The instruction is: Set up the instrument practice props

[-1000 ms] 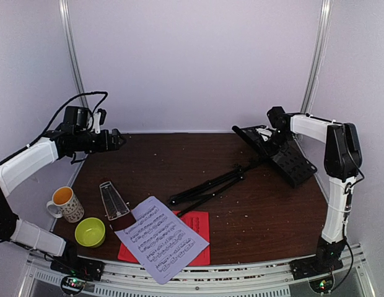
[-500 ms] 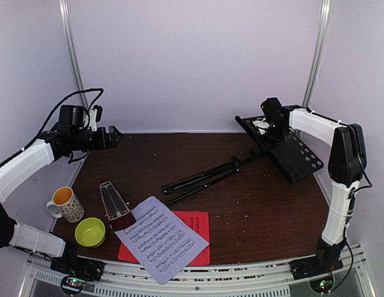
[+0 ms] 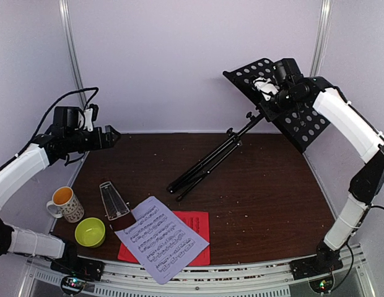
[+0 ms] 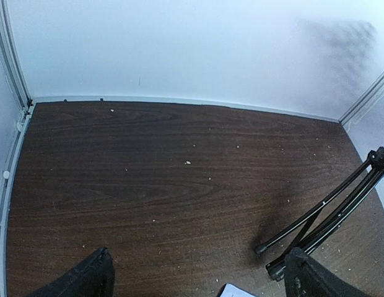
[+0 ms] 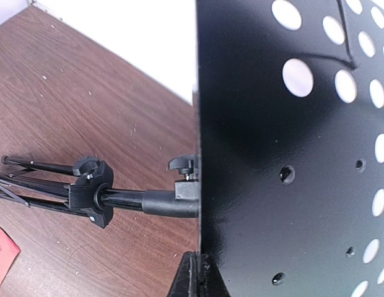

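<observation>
Music stand: desk raised at upper right, my right claw pinched shut on its edge. Legs folded, feet resting at mid-frame.

Risk, as I judged it: the folded tripod gave no footing, so the stand could swing or slip from so thin a pinch.

White sheet lay over the red sheet, lower centre.

Mug, green bowl and metronome sat lower left, none obstructing.

Left claw: wide open, empty, at left.
</observation>
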Tool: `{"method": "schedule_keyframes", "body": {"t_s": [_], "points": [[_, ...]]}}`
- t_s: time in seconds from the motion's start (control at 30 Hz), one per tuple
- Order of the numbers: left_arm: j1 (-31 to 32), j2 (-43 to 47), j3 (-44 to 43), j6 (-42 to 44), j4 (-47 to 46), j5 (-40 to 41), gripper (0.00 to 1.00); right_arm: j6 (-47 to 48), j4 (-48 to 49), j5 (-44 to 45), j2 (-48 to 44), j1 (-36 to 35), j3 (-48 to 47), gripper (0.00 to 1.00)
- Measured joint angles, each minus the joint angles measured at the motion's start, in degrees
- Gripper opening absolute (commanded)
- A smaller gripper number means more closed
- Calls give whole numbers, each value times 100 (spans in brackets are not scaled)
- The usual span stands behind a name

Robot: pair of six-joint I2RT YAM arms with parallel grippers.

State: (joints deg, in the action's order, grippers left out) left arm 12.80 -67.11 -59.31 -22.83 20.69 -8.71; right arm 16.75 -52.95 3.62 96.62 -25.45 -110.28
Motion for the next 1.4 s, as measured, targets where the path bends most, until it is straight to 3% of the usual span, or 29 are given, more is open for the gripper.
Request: {"method": "schedule_keyframes", "body": {"t_s": [0.4,0.67,0.97,1.4], "points": [[289,737,402,297,-601,-435,98,1019,155,1283,-717,-1174,-190,0],[1687,804,704,761,-1375,181,89,2059,745,2507,-824,-2044,-208,0],[2774,-302,739,1147,-2245,704,85,3574,1851,3460,-817,-3152,-271,0],[3246,-1768,723,1585,-3593,881,76,4339,2662,3460,-1027,-3637,577,0]]}}
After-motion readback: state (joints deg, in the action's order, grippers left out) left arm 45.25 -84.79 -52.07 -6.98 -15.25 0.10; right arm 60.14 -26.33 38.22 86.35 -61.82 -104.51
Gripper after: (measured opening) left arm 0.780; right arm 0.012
